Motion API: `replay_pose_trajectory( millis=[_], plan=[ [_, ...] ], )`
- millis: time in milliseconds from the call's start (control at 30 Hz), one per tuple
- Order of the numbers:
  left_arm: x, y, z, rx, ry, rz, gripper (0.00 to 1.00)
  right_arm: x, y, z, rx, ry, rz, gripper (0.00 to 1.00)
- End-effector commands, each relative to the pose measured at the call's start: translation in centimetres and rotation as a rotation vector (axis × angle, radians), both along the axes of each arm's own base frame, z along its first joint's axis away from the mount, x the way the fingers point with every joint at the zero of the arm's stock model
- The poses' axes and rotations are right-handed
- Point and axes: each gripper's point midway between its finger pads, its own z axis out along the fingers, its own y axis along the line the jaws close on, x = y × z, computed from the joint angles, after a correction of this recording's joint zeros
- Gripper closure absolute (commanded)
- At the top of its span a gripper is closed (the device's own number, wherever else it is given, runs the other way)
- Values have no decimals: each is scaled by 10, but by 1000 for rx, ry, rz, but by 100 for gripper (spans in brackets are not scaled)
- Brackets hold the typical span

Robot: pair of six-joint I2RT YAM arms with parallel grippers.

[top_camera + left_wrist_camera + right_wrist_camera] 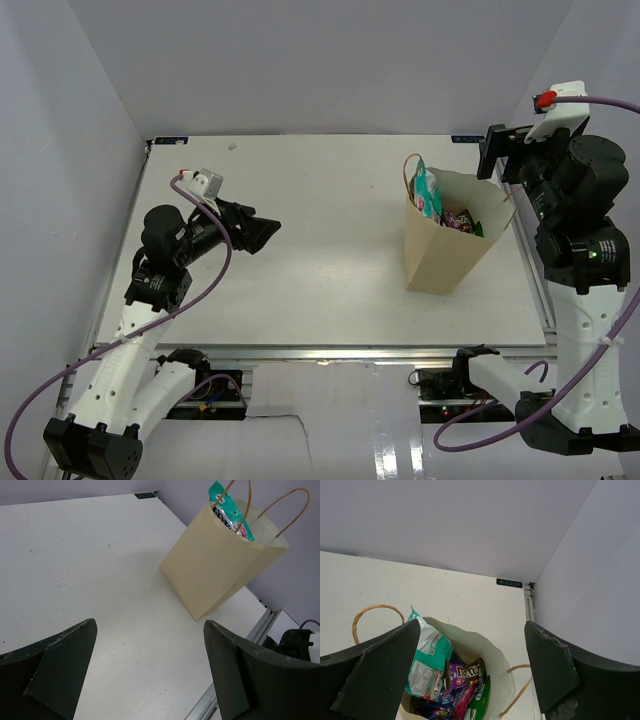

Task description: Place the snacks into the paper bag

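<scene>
The tan paper bag [440, 255] stands upright on the right side of the table. Inside it lie several snacks [462, 672]: a pale teal packet [427, 660] poking above the rim, a dark purple bar, a pink-red bag [463, 702] and a green-white bag [484, 696]. My right gripper [472, 624] hangs open above the bag's mouth with nothing between its fingers. My left gripper [150, 625] is open and empty over the left part of the table, far from the bag [215, 570]. The teal packet [227, 507] also shows in the left wrist view.
White walls close in the table [320, 290] at the back and on both sides. The bag's loop handles [375, 611] stick up at its left and right. A metal rail [350, 352] runs along the near edge by the arm bases.
</scene>
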Motion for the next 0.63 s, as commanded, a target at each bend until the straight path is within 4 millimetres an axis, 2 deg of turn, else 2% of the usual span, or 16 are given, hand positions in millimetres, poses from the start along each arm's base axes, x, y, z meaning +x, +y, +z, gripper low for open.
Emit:
replay_pose_trajectory(
  millis=[0, 133, 433, 600],
  plan=[
    [-1, 3, 20, -18, -36, 17, 2, -13, -12, 18, -7, -83, -55, 10],
    [-3, 3, 17, -13, -26, 17, 2, -12, -14, 8, -11, -73, -63, 10],
    [-8, 7, 16, -10, -35, 29, 2, -16, -4, 10, 18, -63, -14, 10],
    [-8, 6, 16, -10, -34, 26, 2, -26, 0, 12, 24, -71, 16, 10]
  ],
)
